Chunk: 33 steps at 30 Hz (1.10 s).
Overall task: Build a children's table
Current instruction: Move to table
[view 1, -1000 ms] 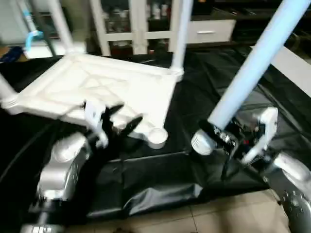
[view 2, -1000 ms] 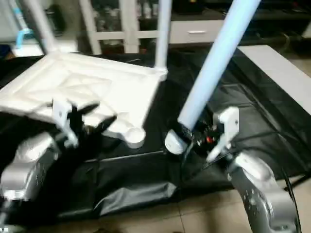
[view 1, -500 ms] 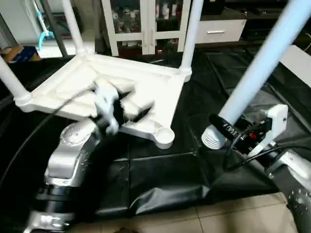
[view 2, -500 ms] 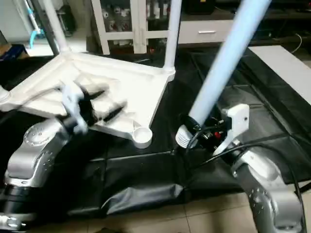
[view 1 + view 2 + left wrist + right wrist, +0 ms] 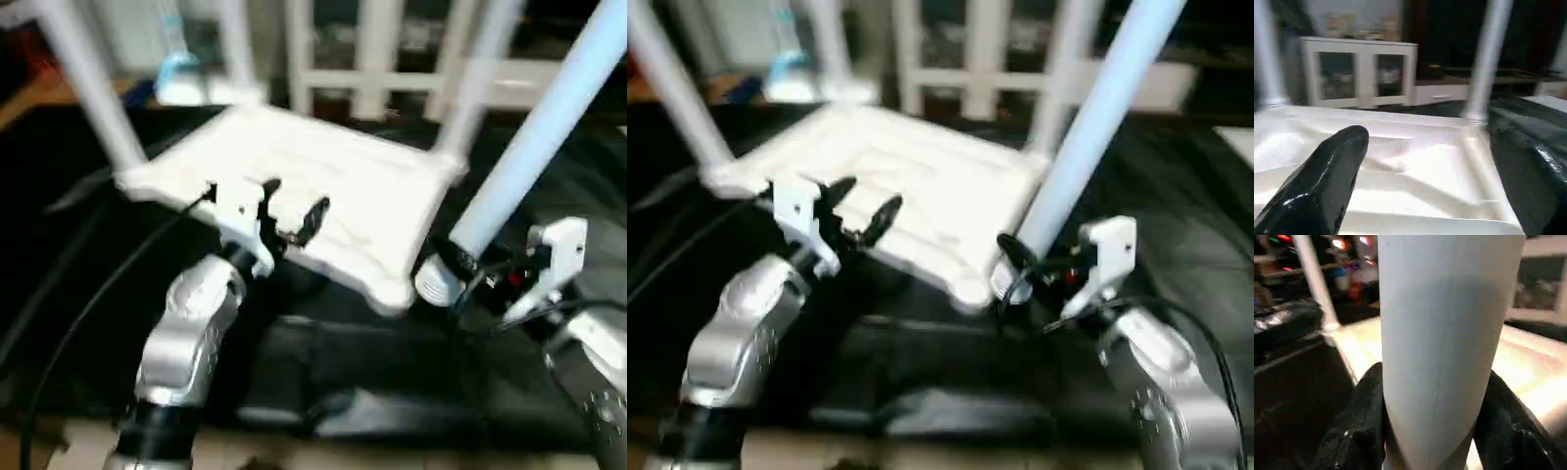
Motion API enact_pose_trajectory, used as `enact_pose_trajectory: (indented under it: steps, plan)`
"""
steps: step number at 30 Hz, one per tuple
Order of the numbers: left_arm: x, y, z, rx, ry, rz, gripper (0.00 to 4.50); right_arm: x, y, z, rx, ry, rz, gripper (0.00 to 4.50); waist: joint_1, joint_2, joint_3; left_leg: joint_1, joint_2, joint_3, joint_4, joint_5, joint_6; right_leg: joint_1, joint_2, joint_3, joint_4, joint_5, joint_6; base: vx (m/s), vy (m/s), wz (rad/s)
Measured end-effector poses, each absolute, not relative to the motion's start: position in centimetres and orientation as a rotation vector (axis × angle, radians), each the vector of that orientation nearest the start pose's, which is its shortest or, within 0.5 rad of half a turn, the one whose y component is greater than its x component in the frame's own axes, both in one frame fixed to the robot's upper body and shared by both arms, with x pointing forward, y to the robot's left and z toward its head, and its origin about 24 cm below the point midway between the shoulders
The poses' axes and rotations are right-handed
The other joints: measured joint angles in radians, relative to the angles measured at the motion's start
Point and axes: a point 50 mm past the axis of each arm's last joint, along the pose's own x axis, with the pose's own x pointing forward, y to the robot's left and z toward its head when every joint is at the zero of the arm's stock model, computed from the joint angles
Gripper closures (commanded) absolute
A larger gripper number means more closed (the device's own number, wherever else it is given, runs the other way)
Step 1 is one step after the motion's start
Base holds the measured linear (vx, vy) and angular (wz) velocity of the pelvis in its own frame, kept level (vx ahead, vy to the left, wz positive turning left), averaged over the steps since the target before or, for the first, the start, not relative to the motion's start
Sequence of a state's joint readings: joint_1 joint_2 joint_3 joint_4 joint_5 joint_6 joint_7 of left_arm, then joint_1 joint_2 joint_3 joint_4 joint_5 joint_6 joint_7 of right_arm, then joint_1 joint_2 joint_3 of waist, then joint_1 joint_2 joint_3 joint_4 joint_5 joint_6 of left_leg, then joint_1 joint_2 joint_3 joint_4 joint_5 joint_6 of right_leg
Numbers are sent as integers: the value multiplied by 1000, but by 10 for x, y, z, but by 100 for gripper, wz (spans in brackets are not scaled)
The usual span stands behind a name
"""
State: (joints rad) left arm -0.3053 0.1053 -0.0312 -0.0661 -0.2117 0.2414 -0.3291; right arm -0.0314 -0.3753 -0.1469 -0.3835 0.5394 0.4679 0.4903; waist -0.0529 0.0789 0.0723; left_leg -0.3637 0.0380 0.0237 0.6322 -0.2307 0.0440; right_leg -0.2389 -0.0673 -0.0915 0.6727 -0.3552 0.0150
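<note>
The white plastic square table top point(image 5: 323, 186) lies underside up on a black sheet point(image 5: 59, 294), three white tube legs point(image 5: 88, 88) standing in its corner sockets. The right hand point(image 5: 1024, 269) clamps a fourth long white tube leg point(image 5: 539, 137), its thick end beside the near corner. The left hand point(image 5: 294, 211) hovers wide open, holding nothing, over the near edge.

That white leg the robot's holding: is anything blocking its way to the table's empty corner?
Nothing visible does. The leg, gripped in the right tool, has its threaded end right beside the near corner socket of the upturned table top.
</note>
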Motion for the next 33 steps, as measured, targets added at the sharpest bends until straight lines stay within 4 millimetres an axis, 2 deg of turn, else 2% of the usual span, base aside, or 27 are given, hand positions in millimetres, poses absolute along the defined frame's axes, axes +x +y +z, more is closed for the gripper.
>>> enact_pose_trajectory:
  steps: [1, 2, 3, 4, 5, 6, 7, 8, 9, 10, 11, 12, 13, 14, 15, 16, 18, 19, 20, 22, 23, 25, 28, 31, 33]
  plan:
    - [299, 120, 117, -67, -123, -470, 8, 242, -189, 119, 124, -2, 567, 265, -13, -1, 0, 15, -19, -14, -1, -5, 6, -19, 17, 17, 38, 0, 1, 165, 10, 37]
    - [299, 120, 118, -67, -127, -470, 8, 242, -189, 120, 124, -3, 565, 265, -26, -5, -2, 28, -35, -21, -2, -9, 10, -42, 32, 34, 54, 0, 1, 165, 10, 37]
    - [299, 116, 119, -70, -134, -481, 8, 242, -191, 120, 127, -6, 557, 265, -32, -21, -2, 46, -42, 6, -8, -20, 9, -78, 38, 59, 43, 7, 9, 162, -41, 26]
    - [298, 113, 120, -73, -138, -497, 8, 242, -192, 120, 127, -7, 549, 265, -34, -34, -2, 57, -53, 21, -9, -31, 1, -90, 35, 78, 3, 19, 9, 163, -93, 20]
    - [296, 107, 118, -80, -127, -526, 8, 240, -197, 118, 124, 1, 531, 265, -32, -60, 0, 64, -54, 49, -8, -38, 4, -90, 26, 102, 6, 73, -4, 163, -93, 20]
    - [293, 97, 116, -89, -115, -568, 8, 240, -202, 118, 115, 7, 510, 265, -20, -56, -4, 59, -41, 62, 24, -65, 50, -86, 30, 109, 3, 63, -6, 182, -107, 16]
    - [290, 91, 115, -89, -109, -607, 8, 240, -204, 118, 114, 9, 498, 265, -13, -53, -7, 37, -29, 56, 65, -74, 68, -85, 33, 113, 1, 63, -5, 198, -88, -2]
    - [287, 89, 112, -73, -99, -656, 8, 240, -204, 118, 115, 7, 493, 265, -3, -55, -11, 11, -15, 51, 84, -59, 55, -87, 34, 124, 3, 63, -7, 198, -88, -2]
    - [286, 91, 110, -62, -93, -687, 8, 240, -204, 118, 112, 1, 492, 265, 7, -50, -14, -6, 3, 52, 59, -17, 31, -92, 42, 126, 8, 62, -6, 103, -73, -11]
    - [285, 94, 109, -50, -91, -716, 8, 240, -205, 118, 112, 1, 489, 265, 21, -39, -19, -21, 28, 50, 17, 24, 5, -97, 55, 119, 11, 61, -7, -47, -49, -22]
    - [284, 98, 108, -20, -89, -749, 8, 239, -206, 117, 113, 5, 488, 265, 39, -22, -24, -34, 46, 47, -4, 34, -28, -98, 66, 104, 9, 61, -7, -47, -49, -22]
    - [283, 106, 106, 33, -75, -785, 8, 238, -205, 115, 113, 13, 496, 265, 54, -19, -26, -43, 63, 44, 5, 30, -55, -99, 72, 92, 7, 61, -7, 0, 0, 0]
    - [283, 111, 103, 62, -62, -800, 8, 238, -205, 115, 110, 14, 502, 265, 59, -20, -26, -49, 69, 39, 11, 28, -64, -108, 67, 84, 11, 62, -4, 11, 53, -2]
    - [282, 118, 98, 93, -28, -838, 8, 237, -204, 116, 110, 17, 517, 265, 61, -20, -26, -53, 65, 37, 18, 26, -61, -116, 56, 80, 10, 60, -1, 11, 53, -2]
    - [280, 122, 95, 115, 0, -884, 8, 236, -204, 116, 109, 20, 531, 265, 62, -22, -26, -55, 57, 40, 23, 25, -58, -118, 43, 80, 8, 57, 2, -55, 95, 7]
    - [279, 125, 93, 135, 27, -946, 8, 234, -205, 115, 106, 29, 546, 265, 68, -21, -26, -57, 56, 48, 25, 24, -51, -117, 37, 79, 9, 60, 5, -87, 114, 4]
    - [277, 123, 93, 150, 61, -1065, 8, 230, -209, 112, 91, 67, 569, 265, 77, -21, -24, -54, 58, 70, 20, 25, -39, -111, 24, 75, 4, 63, 1, -88, 107, 2]
    - [278, 123, 94, 183, 89, -1144, 8, 227, -211, 111, 85, 86, 594, 265, 84, -21, -22, -50, 63, 86, 19, 27, -39, -108, 17, 74, 3, 66, -1, -101, 84, 5]
    - [283, 125, 95, 229, 116, -1195, 8, 224, -213, 111, 81, 98, 626, 265, 83, -23, -19, -41, 64, 104, 14, 27, -38, -104, 8, 74, 3, 70, -4, -101, 84, 5]
    - [292, 129, 96, 292, 132, -1217, 8, 221, -212, 111, 84, 107, 669, 265, 82, -22, -17, -31, 65, 116, 10, 27, -38, -101, 2, 76, -5, 71, -5, -115, 83, -1]
    - [298, 127, 96, 323, 124, -1221, 8, 219, -212, 111, 84, 115, 698, 265, 84, -22, -16, -24, 64, 123, 6, 26, -38, -95, -4, 75, -12, 68, -1, -114, 86, -2]
    - [307, 118, 97, 365, 100, -1235, 8, 218, -210, 112, 83, 115, 738, 265, 83, -22, -16, -20, 64, 129, 0, 26, -39, -89, -9, 74, -26, 67, 0, -78, 93, -7]
    - [314, 102, 95, 412, 89, -1283, 8, 217, -208, 116, 76, 105, 771, 265, 76, -21, -17, -22, 63, 132, -3, 26, -39, -89, -13, 74, -46, 69, -2, -58, 100, -17]
    - [323, 94, 90, 382, 92, -1233, 8, 217, -208, 116, 70, 102, 754, 265, 54, -20, -17, -22, 56, 134, -4, 26, -39, -90, -26, 67, -59, 79, -7, -41, 89, -17]
    - [328, 93, 90, 326, 68, -1153, 8, 219, -209, 115, 68, 97, 716, 265, 42, -12, -16, -22, 55, 134, -3, 26, -38, -91, -31, 62, -66, 79, -7, -30, 74, -15]
